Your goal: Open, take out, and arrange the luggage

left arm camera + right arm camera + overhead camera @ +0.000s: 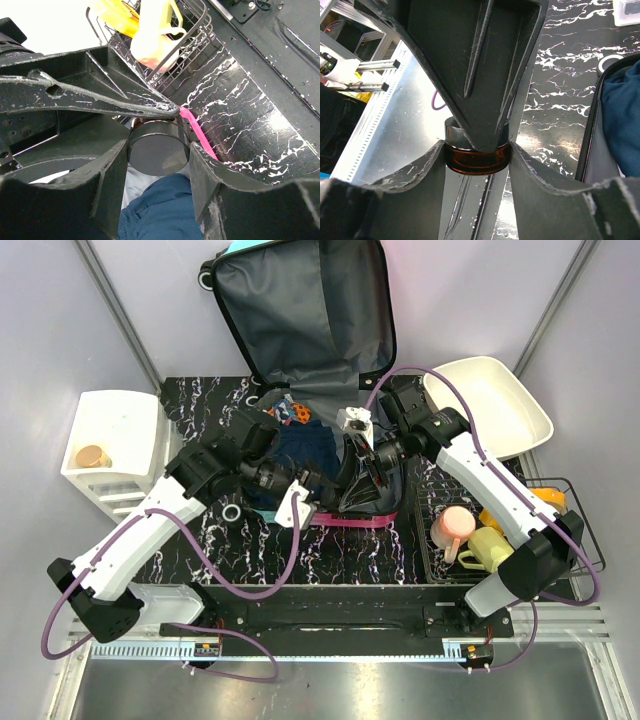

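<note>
The luggage stands open at the back of the table, its lid [300,310] raised with the dark grey lining showing. Its lower half, with a pink rim [350,523], holds blue clothing [300,445]. My two grippers meet over the suitcase's front part. My left gripper [318,488] is shut on the black lid end of a small amber jar [159,150]. My right gripper [352,478] is shut on the jar's amber glass body [477,159]. The blue clothing [165,210] and the pink rim [197,132] lie just below the jar.
A white oval tub [495,400] stands at the back right. A wire basket [575,540] on the right holds a pink cup [455,525] and yellow cups [485,545]. A white shelf unit [110,430] stands at the left. A small ring [232,511] lies on the table.
</note>
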`<control>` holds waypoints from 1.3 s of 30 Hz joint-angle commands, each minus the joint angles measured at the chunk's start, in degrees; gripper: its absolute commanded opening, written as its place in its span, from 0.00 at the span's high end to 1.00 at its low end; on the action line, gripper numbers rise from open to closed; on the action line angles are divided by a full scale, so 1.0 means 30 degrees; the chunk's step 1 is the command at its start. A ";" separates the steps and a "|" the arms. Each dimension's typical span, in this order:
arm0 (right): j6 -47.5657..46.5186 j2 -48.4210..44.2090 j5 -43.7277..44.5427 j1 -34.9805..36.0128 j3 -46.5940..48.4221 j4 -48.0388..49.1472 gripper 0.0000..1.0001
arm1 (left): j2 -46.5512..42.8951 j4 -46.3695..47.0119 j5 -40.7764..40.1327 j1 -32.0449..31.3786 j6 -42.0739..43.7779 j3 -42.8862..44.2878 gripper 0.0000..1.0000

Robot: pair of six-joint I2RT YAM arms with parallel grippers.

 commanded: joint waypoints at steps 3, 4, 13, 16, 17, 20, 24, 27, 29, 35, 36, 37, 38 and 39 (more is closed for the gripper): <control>0.0595 -0.0031 0.1302 0.0054 0.1098 0.0990 0.23 | -0.0412 0.1022 -0.1083 -0.0073 -0.3516 0.0773 0.88; 0.0773 -0.0002 0.1946 -0.0033 0.1360 0.1168 0.13 | -0.0673 0.1108 -0.1262 0.0014 -0.4364 0.0803 0.90; 0.8566 -0.0443 0.4615 -0.4748 0.0366 1.0249 0.00 | -0.1966 0.0554 -0.4802 0.4199 -1.2686 0.1940 0.94; 0.8217 -0.0208 0.5583 -0.5219 0.0454 1.0369 0.00 | -0.1294 -0.0410 -0.8286 0.6279 -1.5761 0.3721 0.94; 0.8188 -0.0149 0.5614 -0.5220 0.0425 1.0398 0.00 | -0.0972 -0.1052 -0.8788 0.6894 -1.6697 0.4370 0.94; 0.8246 0.0173 0.5176 -0.5220 0.0366 1.0457 0.00 | 0.0404 -0.3689 -1.1130 0.9677 -1.7874 0.6657 0.95; 0.8596 0.0875 0.4911 -0.5220 0.1126 1.0603 0.00 | 0.1549 -0.6359 -1.4289 1.3106 -1.7907 0.8183 0.98; 0.8948 0.1374 0.4999 -0.5220 0.1829 1.0663 0.00 | 0.2923 -0.7997 -1.5905 1.5125 -1.8258 0.9822 0.99; 0.9153 0.1638 0.4707 -0.5191 0.2152 1.0633 0.00 | 0.4008 -0.9312 -1.6350 1.6675 -1.8347 1.0674 0.97; 0.9477 0.2516 0.4237 -0.5220 0.3440 0.9874 0.00 | 0.5122 -0.9468 -1.5210 2.0985 -1.8173 1.0647 0.94; 0.9476 0.2633 0.4237 -0.5191 0.3674 0.9726 0.00 | 0.5299 -0.9467 -1.5180 2.1253 -1.8055 1.0560 0.94; 0.9476 0.2867 0.4208 -0.5219 0.3996 0.9580 0.00 | 0.5417 -0.9467 -1.5006 2.1546 -1.8025 1.0327 0.94; 0.9476 0.2956 0.4179 -0.5220 0.4144 0.9404 0.00 | 0.5534 -0.9322 -1.4714 2.1955 -1.7880 1.0179 0.94; 0.9505 0.3015 0.4121 -0.5220 0.4262 0.9374 0.00 | 0.5738 -0.9263 -1.4421 2.2104 -1.7849 1.0004 0.94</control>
